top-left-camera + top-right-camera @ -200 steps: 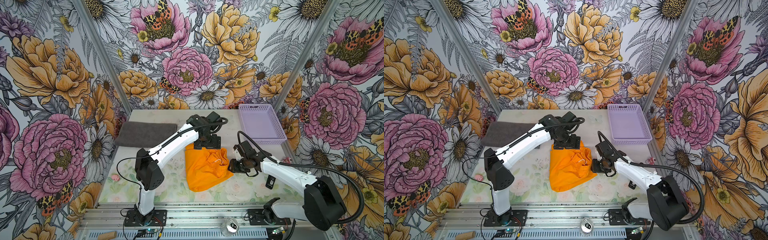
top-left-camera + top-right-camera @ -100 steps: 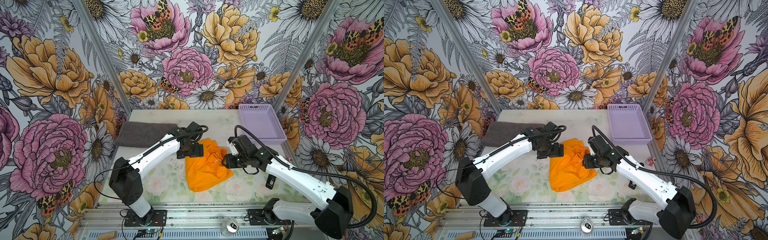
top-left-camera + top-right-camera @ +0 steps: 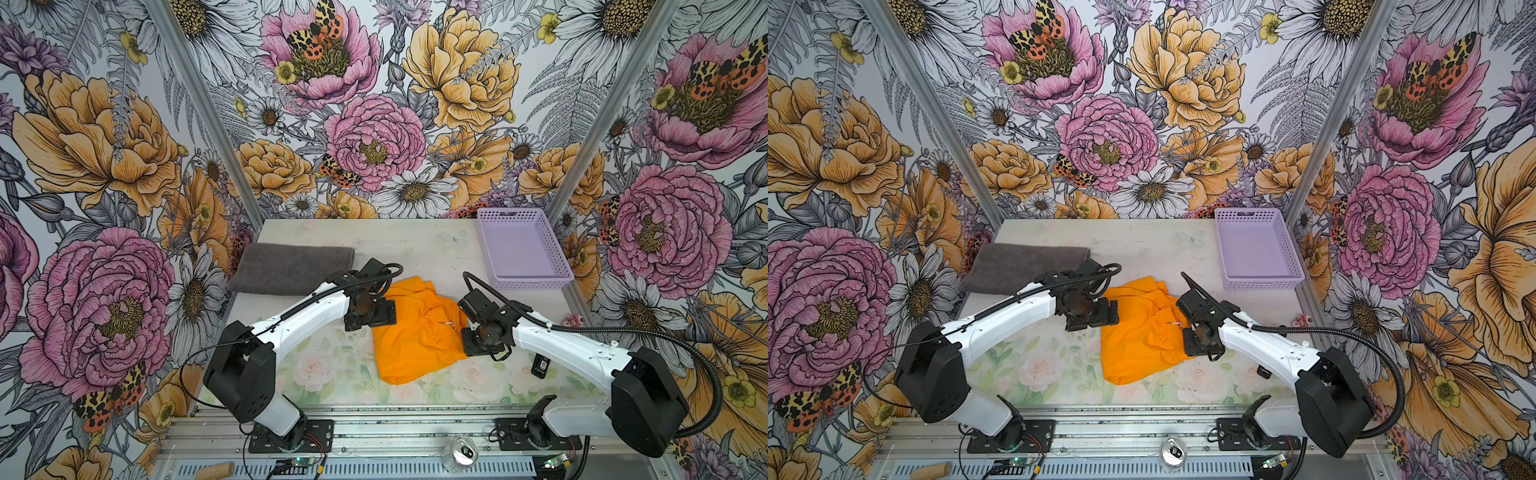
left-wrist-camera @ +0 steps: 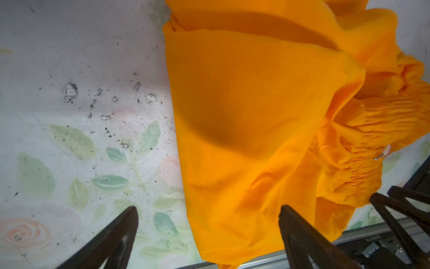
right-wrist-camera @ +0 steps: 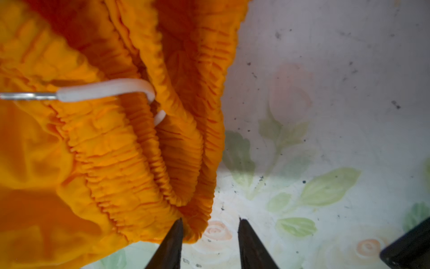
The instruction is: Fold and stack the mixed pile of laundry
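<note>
The bright orange shorts lie crumpled mid-table, their gathered waistband and white drawstring toward the right. My left gripper hangs wide open, straddling the left edge of the shorts; it grips nothing. My right gripper stands partly open at the waistband's end. A fold of the waistband touches one finger, and bare table shows between the tips. The dark grey towel lies folded flat at the back left, away from both grippers.
A lavender perforated basket sits at the back right. A small black object lies by the right arm, and a small pink thing at the table's right edge. A can stands on the front rail.
My left gripper came back from the far side of the shorts toward their near left edge. The right gripper stayed at the waistband, and its arm swung.
</note>
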`<state>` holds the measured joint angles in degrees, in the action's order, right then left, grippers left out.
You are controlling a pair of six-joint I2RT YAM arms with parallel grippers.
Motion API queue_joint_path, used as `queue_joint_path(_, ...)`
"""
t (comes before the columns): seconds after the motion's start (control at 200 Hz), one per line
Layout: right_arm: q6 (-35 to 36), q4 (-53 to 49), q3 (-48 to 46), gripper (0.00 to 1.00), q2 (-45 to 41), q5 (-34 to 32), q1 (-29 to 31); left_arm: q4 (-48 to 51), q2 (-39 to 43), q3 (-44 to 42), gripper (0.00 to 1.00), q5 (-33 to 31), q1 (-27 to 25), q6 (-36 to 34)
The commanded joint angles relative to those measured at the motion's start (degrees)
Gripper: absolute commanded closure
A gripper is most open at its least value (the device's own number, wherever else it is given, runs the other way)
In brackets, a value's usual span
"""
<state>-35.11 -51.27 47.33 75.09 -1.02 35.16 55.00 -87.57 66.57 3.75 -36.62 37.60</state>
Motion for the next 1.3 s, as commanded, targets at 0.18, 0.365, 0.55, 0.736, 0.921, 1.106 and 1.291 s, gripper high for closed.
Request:
queue_joint_path(0.18,3.56,2.27,11.71,0.52,-0.31,2.81,-0.67,-5.17,1.35,-1.06,0.04,1.64,1.41,-0.32)
queue_joint_path(0.365,6.56,9.37,15.51,0.46,9.15,7.89,-3.64,-6.38,1.0,-1.58,0.04,2.1,1.94,-0.71)
queue_joint_path(0.55,7.52,14.08,17.71,0.45,17.08,13.84,-5.18,-7.14,1.29,-2.2,0.04,2.23,2.39,-0.6)
queue_joint_path(0.736,8.68,15.3,18.63,0.52,21.23,16.05,-5.16,-7.84,1.49,-3.1,0.04,2.69,3.05,-0.78)
queue_joint_path(0.921,9.87,16.04,19.36,0.95,18.99,12.96,-5.91,-8.53,1.27,-3.59,0.04,3.13,3.49,-0.73)
queue_joint_path(1.106,10.45,15.77,18.96,1.0,14.67,13.93,-8.2,-8.51,1.18,-3.46,0.04,3.27,3.85,-0.93)
queue_joint_path(1.291,10.68,14.88,17.24,1.0,9.76,11.93,-11.15,-8.51,1.57,-3.29,0.05,3.45,4.08,-0.81)
